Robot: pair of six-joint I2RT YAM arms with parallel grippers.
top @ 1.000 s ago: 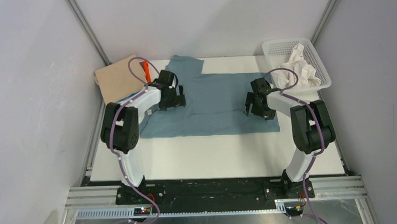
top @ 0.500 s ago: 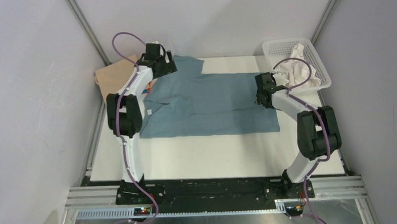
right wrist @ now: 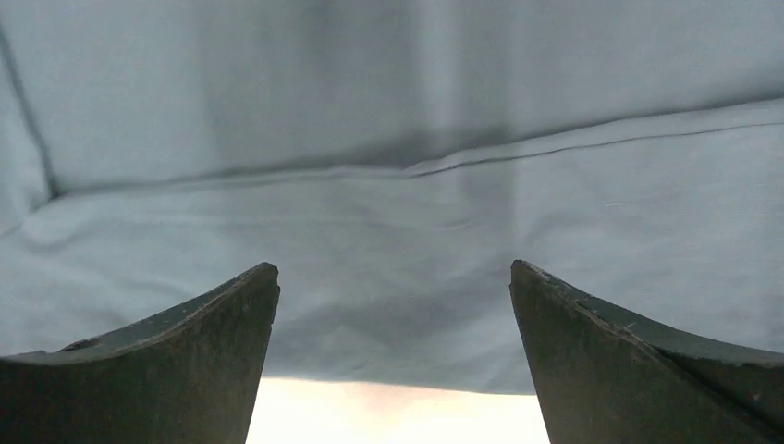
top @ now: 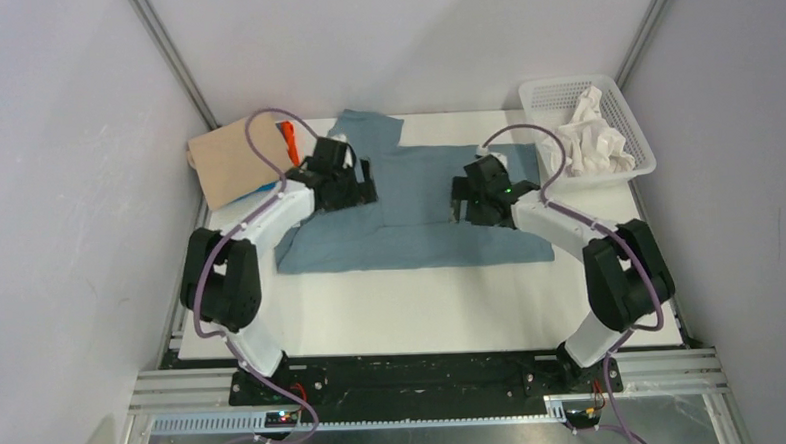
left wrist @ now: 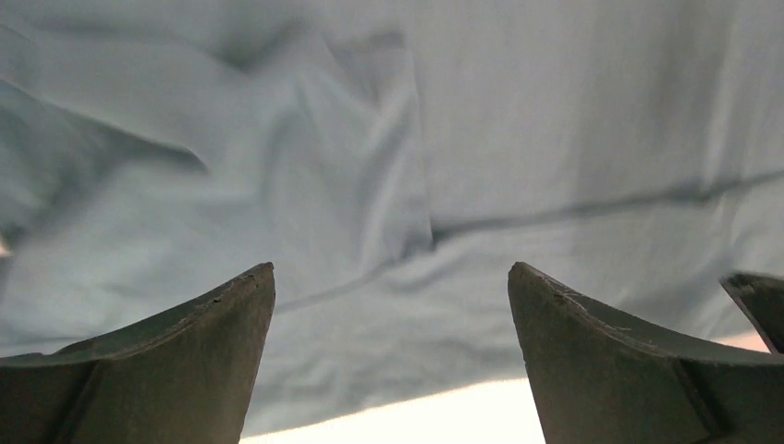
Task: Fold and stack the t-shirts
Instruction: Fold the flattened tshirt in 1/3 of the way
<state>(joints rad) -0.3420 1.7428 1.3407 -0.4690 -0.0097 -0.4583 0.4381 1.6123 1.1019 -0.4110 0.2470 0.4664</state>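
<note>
A large slate blue-grey t-shirt lies spread across the middle of the white table, one sleeve pointing to the back. A tan shirt lies folded at the back left, with an orange one showing beside it. My left gripper is open and empty just above the blue-grey shirt's left part; its view shows wrinkled blue-grey cloth. My right gripper is open and empty above the shirt's right middle; its view shows a folded edge of the cloth. The edge of a bright blue shirt is in view.
A white plastic mesh basket holding crumpled white cloth stands at the back right. Grey walls close in the table on three sides. The bare white tabletop lies in front of the shirt.
My left gripper has come back from the far left sleeve to the shirt's left part. My right gripper has moved left from the shirt's right edge toward its middle. The shirt's left side looks about the same.
</note>
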